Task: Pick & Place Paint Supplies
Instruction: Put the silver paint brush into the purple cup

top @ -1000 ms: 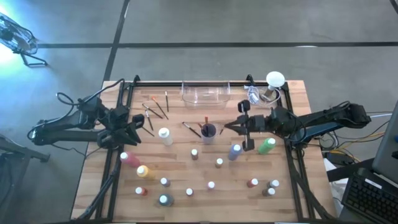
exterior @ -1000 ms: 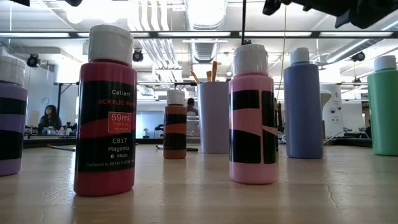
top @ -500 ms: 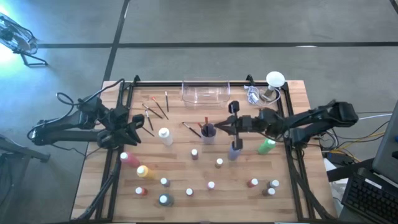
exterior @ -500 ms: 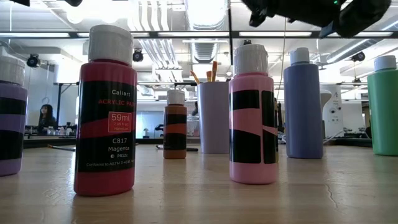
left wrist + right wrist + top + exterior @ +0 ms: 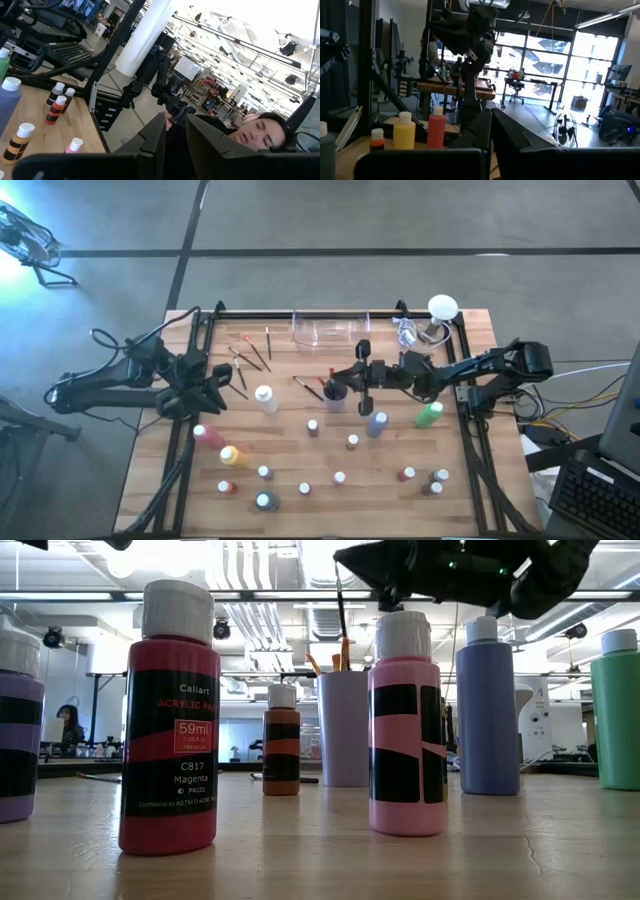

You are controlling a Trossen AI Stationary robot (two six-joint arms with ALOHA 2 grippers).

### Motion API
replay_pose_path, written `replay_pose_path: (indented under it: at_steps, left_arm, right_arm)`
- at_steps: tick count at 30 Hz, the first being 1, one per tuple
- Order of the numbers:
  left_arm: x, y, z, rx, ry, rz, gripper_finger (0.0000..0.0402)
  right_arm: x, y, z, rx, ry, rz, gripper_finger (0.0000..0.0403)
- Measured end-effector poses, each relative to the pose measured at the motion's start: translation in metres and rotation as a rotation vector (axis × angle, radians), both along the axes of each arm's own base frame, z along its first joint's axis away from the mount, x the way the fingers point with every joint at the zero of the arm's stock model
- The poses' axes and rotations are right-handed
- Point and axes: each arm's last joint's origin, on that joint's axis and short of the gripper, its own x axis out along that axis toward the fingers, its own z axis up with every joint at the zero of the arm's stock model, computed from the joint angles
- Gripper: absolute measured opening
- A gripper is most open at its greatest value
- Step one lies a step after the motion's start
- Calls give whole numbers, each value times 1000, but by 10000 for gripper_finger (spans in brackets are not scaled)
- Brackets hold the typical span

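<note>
My right gripper (image 5: 352, 376) reaches from the table's right and is shut on a thin dark paintbrush (image 5: 341, 600). It hangs over the lilac cup (image 5: 335, 391), which shows in the low view as the cup (image 5: 343, 728) with brushes standing in it. My left gripper (image 5: 215, 383) waits at the table's left, pointing level. Its fingers (image 5: 155, 137) stand a narrow gap apart with nothing seen between them. Loose brushes (image 5: 252, 356) lie on the boards at the far left. Paint bottles stand upright over the near half, among them a white one (image 5: 265, 398), a blue one (image 5: 378, 423) and a green one (image 5: 430, 414). My right gripper pinches the paintbrush near its upper end (image 5: 340, 568) between its two fingers, which come in about level from the table's right and lie across the handle. The brush hangs upright below them, clear of the table, its lower end just above the cup's rim.
A clear plastic box (image 5: 330, 328) stands at the far edge, with a white round lamp and a cable (image 5: 438, 315) at the far right. Red (image 5: 208, 435) and yellow (image 5: 230, 455) bottles stand near left. Small bottles (image 5: 339, 477) dot the near edge.
My right gripper has moved toward the table's left edge and down, from above the blue bottle to above the cup. It has stayed shut, and the brush has gone along with it, still hanging upright.
</note>
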Motion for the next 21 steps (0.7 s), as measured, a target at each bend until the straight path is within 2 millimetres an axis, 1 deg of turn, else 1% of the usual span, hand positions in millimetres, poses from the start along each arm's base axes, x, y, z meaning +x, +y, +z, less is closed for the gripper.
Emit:
replay_pose_path:
  at_steps: [9, 21]
  left_arm:
    - [0, 0, 0, 0, 2, 0, 81]
    - [0, 0, 0, 0, 3, 0, 81]
  right_arm:
    - [6, -10, -16, 32, 65, -29, 8]
    - [7, -13, -34, 52, 215, -58, 8]
